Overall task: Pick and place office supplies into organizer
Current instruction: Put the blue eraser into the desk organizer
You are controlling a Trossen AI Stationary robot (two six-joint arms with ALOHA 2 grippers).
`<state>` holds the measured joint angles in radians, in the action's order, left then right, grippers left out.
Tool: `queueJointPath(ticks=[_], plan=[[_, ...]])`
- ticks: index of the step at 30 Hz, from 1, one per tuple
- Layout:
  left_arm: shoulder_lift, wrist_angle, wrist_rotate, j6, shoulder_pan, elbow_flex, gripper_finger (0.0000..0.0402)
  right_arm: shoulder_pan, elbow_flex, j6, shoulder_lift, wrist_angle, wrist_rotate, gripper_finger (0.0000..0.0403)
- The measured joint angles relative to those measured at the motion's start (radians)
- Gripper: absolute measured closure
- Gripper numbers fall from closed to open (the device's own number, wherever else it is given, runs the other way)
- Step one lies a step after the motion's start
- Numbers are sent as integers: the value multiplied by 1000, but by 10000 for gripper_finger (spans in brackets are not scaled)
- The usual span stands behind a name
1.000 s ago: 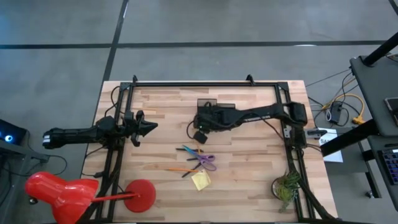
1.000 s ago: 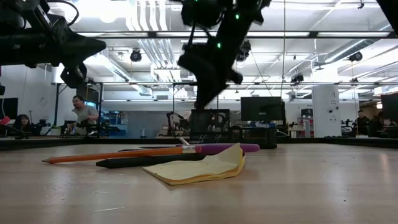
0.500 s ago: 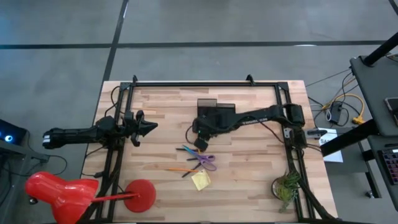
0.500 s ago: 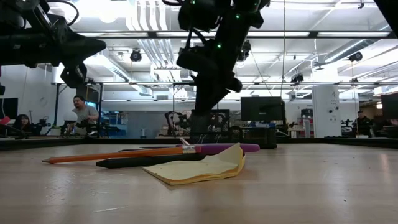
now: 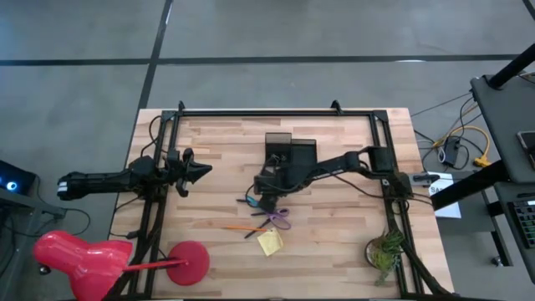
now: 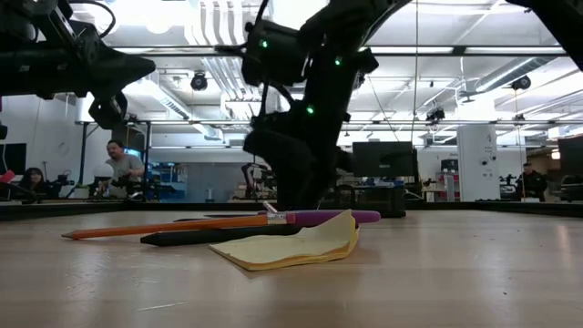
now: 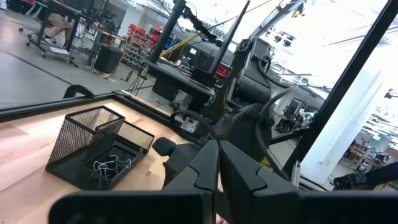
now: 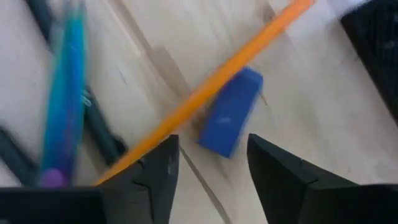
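The right gripper [image 5: 266, 194] hangs low over the supplies, fingers [image 8: 281, 180] spread, holding nothing; an orange pencil [image 8: 211, 93] and blue block [image 8: 231, 112] lie below; the organizer [image 5: 290, 148] sits just behind; the left gripper [image 5: 201, 170], clenched, waits aside.

R gripper [image 5: 266, 194] low, tilted down, fingers [image 8: 283, 177] apart. L gripper [image 5: 203, 170] level, fingers together, idle.
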<state>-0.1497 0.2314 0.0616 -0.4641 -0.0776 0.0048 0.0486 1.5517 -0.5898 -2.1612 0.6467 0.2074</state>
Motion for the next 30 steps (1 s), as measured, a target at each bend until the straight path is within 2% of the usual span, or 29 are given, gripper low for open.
queueJointPath(ticks=[5, 7, 12, 18, 21, 25, 30], plan=[[0, -1, 0, 0, 0, 0, 402, 1, 6, -4, -9, -22, 27, 208], [-1, 1, 0, 0, 0, 0, 402, -1, 5, -9, -10, -28, 60, 207], [1, -1, 0, 0, 0, 0, 402, -21, -2, -10, -14, -34, 62, 213], [0, -2, 0, 0, 0, 0, 402, -50, 0, -27, -38, -58, -36, 224], [0, -2, 0, 0, 0, 0, 402, -53, 0, -67, -41, -60, -37, 230], [0, -2, 0, 0, 0, 0, 402, -55, 1, -89, -42, -60, -37, 244], [0, -2, 0, 0, 0, 0, 402, -54, 0, -84, -44, -52, -19, 285]])
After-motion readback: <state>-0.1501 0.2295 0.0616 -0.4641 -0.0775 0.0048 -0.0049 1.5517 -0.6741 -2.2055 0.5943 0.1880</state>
